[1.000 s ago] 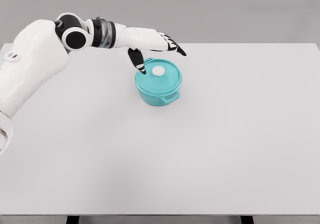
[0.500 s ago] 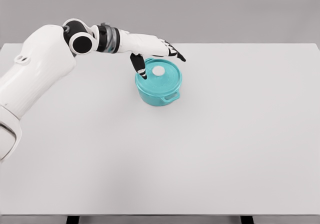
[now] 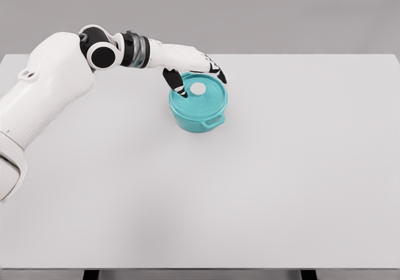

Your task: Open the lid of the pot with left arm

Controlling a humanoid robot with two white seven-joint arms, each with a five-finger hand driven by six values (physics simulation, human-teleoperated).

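Head view: the left hand (image 3: 194, 64) reaches in from the picture's left and hovers over the far-left part of the teal pot (image 3: 197, 108). Its fingers (image 3: 219, 75) are spread wide and hold nothing: the thumb (image 3: 175, 83) points down beside the pot's left rim, while the other dark fingertips stretch across the far edge of the lid (image 3: 201, 95). The lid's small white knob (image 3: 198, 89) sits between the thumb and the outstretched fingertips, a little nearer the camera than the fingertips. Whether any fingertip touches the lid cannot be told from this angle. The lid lies seated flat on the pot, which stands on the white surface (image 3: 281, 180) below the hand, with one side handle (image 3: 213, 121) on the near side, away from the fingers. The right arm is out of view.

The step in hand looks like the final approach to the grasp; the lid is not yet lifted. The next move likely calls for bringing the hand down and towards the camera so that thumb and fingertips bracket the knob, closing on it firmly, then lifting straight up so the pot does not slide.
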